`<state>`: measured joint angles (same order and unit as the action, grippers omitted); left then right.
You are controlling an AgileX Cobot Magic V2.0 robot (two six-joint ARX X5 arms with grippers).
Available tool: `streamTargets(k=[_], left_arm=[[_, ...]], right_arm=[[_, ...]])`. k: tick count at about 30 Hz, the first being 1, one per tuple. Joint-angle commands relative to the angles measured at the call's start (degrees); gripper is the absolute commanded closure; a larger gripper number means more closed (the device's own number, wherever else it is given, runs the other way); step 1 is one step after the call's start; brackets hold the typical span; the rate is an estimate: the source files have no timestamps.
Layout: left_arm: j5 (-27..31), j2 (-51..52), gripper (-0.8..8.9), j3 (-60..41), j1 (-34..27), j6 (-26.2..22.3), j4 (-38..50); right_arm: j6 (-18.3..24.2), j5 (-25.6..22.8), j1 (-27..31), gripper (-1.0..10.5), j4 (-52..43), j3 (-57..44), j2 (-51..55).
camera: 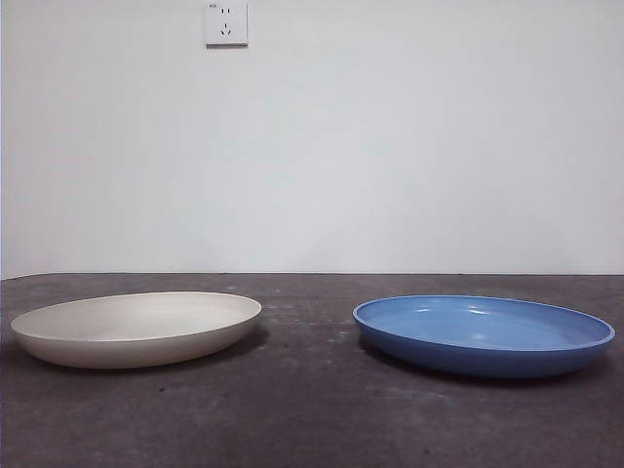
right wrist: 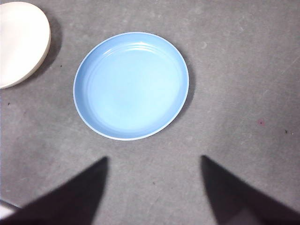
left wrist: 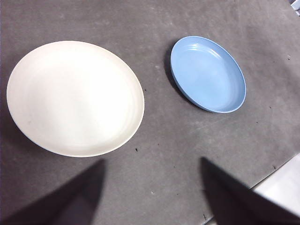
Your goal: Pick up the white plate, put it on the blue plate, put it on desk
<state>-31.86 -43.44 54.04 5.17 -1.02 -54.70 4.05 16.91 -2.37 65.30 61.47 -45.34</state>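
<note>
Grey-brown desk [camera: 312, 409] fills the scene, mottled and worn, with a white wall [camera: 390, 146] behind it and a socket [camera: 225, 22] high up on that wall. Nothing on the desk but the two plates.

I read the task as not started. White plate [camera: 136, 327] sits flat on the desk on one side, blue plate [camera: 485, 334] sits flat on the other, clearly apart with bare desk between them. Nothing stacked, nothing lifted, neither tilted. All steps are left: grab the white plate, set it on the blue one, then put it back down on the desk.

From my left wrist camera, the white plate [left wrist: 75, 97] is the near one, blue plate [left wrist: 208, 73] farther off. Left gripper [left wrist: 152, 187] hangs above the desk with its jaws spread wide, holding nothing, clear of both plates. I judge this arm is best placed for the pick, since the white plate lies just ahead of it.

From my right wrist camera, the blue plate [right wrist: 131, 86] sits almost centred ahead, and only an edge of the white plate [right wrist: 21, 42] shows. Right gripper [right wrist: 154, 187] is also spread wide, empty, above bare desk.

Neither arm shows in the front view, so both are up high.
</note>
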Motion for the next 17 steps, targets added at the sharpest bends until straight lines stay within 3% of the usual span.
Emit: streamTargets(k=[1, 7, 17], left_arm=[[-0.39, -0.35, 3.65, 1.09, 0.35, -0.63, 0.28], [-0.02, -0.37, 3.66, 1.09, 1.25, -0.02, 0.35], [8.20, -4.11, 3.68, 1.11, 2.10, 2.21, 2.01]], right_arm=[[-0.66, 0.17, -0.20, 5.3, -0.46, 1.01, -0.26], [-1.05, 0.17, -0.20, 5.3, -0.48, 1.01, -0.26], [-1.07, 0.20, -0.20, 5.3, -0.52, 1.01, -0.26]])
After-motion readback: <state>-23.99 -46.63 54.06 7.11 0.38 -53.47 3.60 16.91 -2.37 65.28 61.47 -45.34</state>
